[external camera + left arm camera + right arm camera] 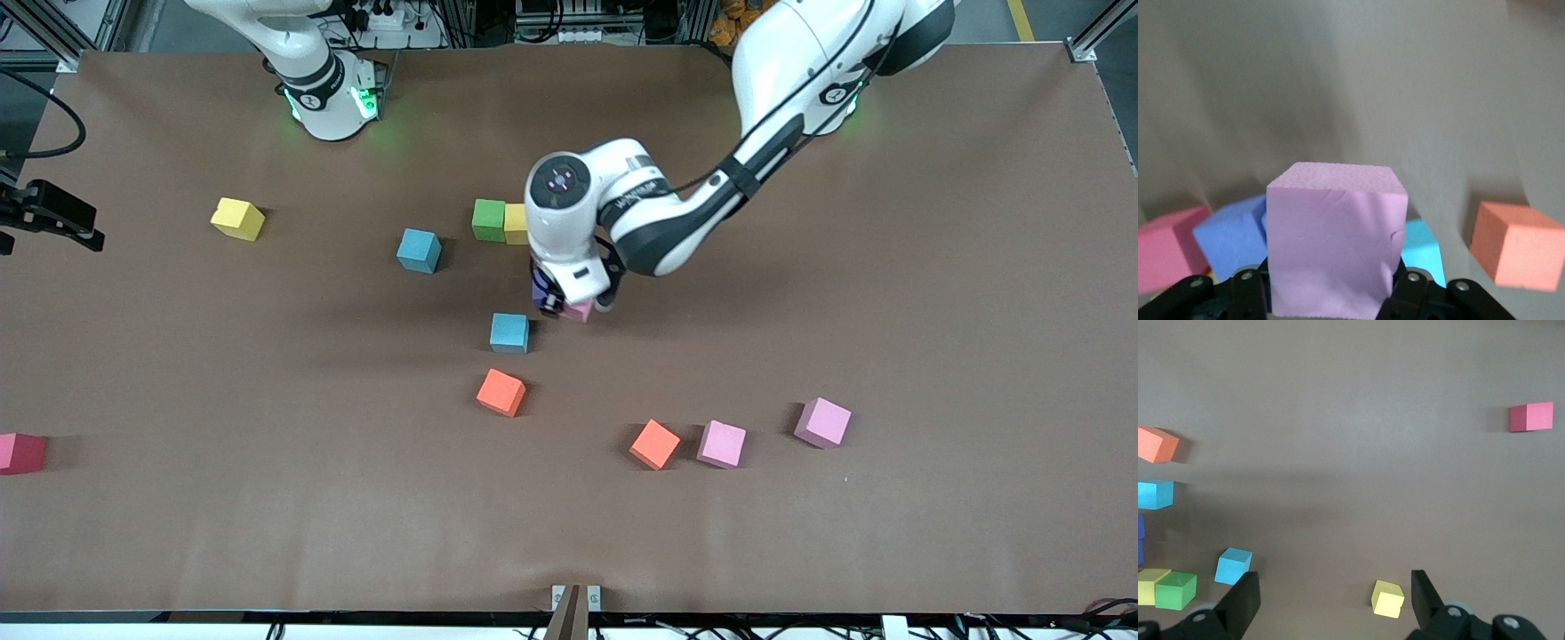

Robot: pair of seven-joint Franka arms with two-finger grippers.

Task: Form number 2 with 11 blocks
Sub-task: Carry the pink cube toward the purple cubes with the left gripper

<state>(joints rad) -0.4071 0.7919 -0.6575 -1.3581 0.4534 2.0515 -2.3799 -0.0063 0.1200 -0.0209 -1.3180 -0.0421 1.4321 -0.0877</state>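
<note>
Eleven-block job, stock as I find it on the brown table [933,267]:
Left gripper [578,307]: mine, low over the middle of the table, fingers clamped on a pink block [1335,240]; only a corner of that block [581,310] shows under my wrist in the front view.
Purple block [539,292]: just beside my left gripper, mostly hidden by it; it shows blue-violet next to the held cube in the left wrist view [1235,233].
Green block [488,220]: touching a yellow block [516,223], side by side, farther from the front camera than my left gripper.
Light blue blocks: one [419,250] toward the right arm's end from the green one; one [509,332] near my left gripper, nearer the front camera.
Orange blocks: one [500,392] nearer the camera than the second light blue; one [654,444] just beside a loose pink block [721,444].
Further pink block [822,422]: near that pair, toward the left arm's end.
Second yellow block [237,219]: alone, toward the right arm's end.
Red block [21,452]: at the table edge, right arm's end.
Right gripper [1331,600]: mine, waiting above the table, fingers wide apart, nothing between them.
Number 2: not formed; only green, yellow, a second red and purple are joined.
Containers: none.
</note>
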